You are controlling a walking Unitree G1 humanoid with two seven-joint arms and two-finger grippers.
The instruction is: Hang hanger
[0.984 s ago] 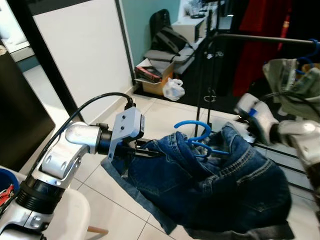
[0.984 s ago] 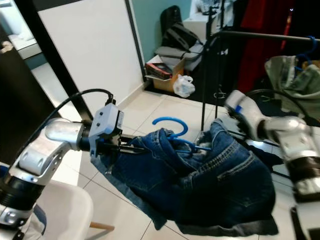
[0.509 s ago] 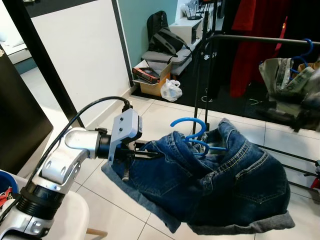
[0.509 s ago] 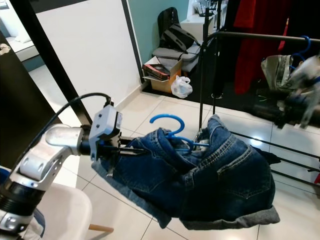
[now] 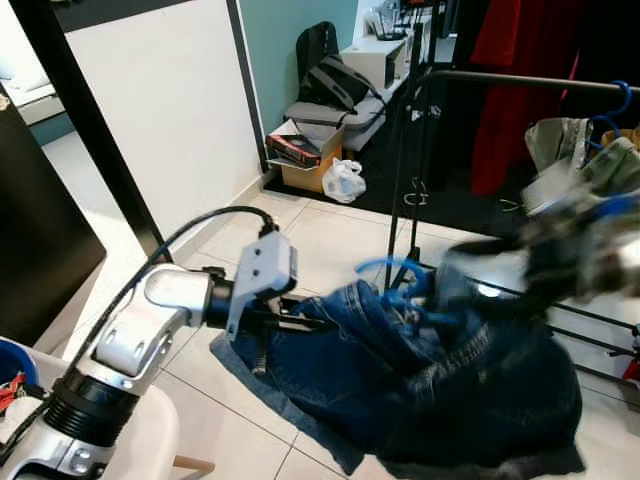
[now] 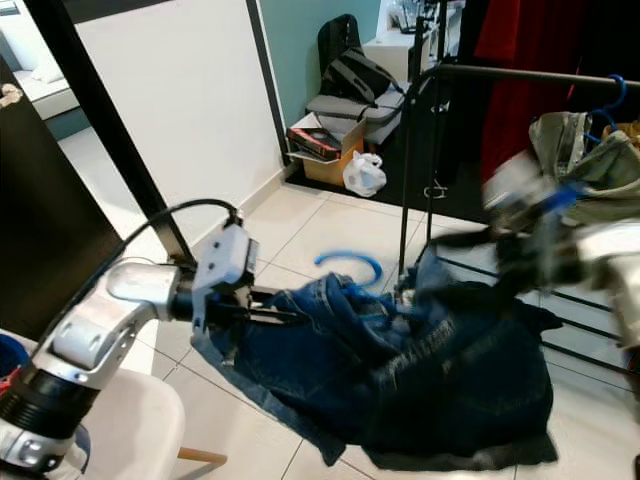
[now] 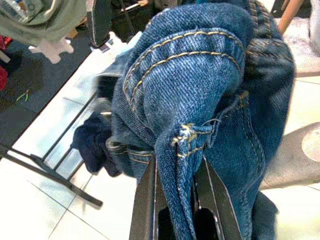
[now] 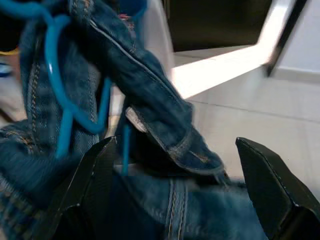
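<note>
Denim jeans [image 5: 420,390], heavy and floppy, sag from the left gripper [image 7: 175,165] pinching a fold, so the right gripper [image 8: 175,170], spread wide, should take the stiff blue hanger [image 6: 350,262].

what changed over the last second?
Right tool swung back in from the rack side toward the blue hanger, fingers open, nothing gripped. Left tool stays clamped on the jeans. Rack and the clothes hanging on it are unchanged.

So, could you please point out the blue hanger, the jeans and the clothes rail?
blue hanger [image 6: 350,262], right eye view, top of its hook.
jeans [image 5: 400,385], left eye view, middle of the denim.
clothes rail [image 5: 500,79], left eye view, horizontal black bar.
</note>
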